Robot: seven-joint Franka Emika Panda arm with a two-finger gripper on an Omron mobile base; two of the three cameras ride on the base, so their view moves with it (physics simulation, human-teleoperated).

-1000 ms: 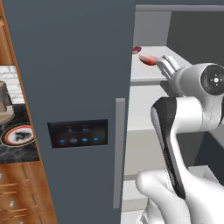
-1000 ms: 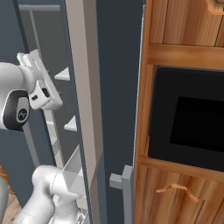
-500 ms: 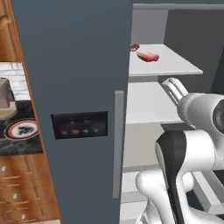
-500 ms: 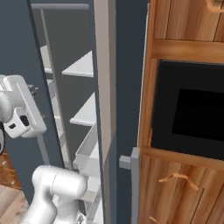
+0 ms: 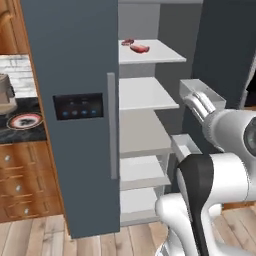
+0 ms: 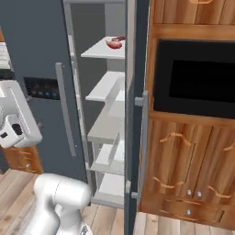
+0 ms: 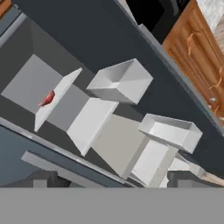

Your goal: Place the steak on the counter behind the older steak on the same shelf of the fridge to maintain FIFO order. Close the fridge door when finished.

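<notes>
Both steaks already sit on the top shelf (image 5: 165,52) of the fridge (image 6: 103,18), one steak (image 5: 139,48) nearer the front and the other (image 5: 128,42) behind it, so placing looks done and closing remains. The gripper (image 5: 200,102) hangs outside the cabinet, level with the middle shelves, well below the meat. It carries nothing; whether its fingers are spread or pressed together I cannot tell. The open door (image 5: 75,100) stands to the arm's right, its bar handle (image 5: 112,125) upright. The door's bins look empty.
</notes>
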